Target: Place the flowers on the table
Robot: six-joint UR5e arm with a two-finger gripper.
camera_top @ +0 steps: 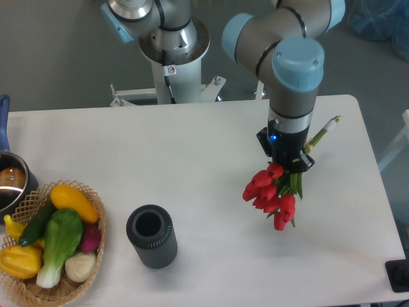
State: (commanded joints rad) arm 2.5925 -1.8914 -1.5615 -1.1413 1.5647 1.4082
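The flowers (270,192) are a bunch of red tulips with green leaves, and their pale stems stick out to the upper right past my wrist. My gripper (291,165) points straight down over the right part of the white table (192,147) and is shut on the flowers around the middle of the stems. The blooms hang out to the lower left of the gripper. The bunch lies nearly level, close over the tabletop; I cannot tell whether it touches. The arm hides the fingertips.
A dark grey ribbed cylindrical vase (151,235) stands upright at the front centre-left. A wicker basket (89,256) of toy vegetables sits at the front left corner. A pot (11,182) is at the left edge. The robot base (172,45) is behind the table.
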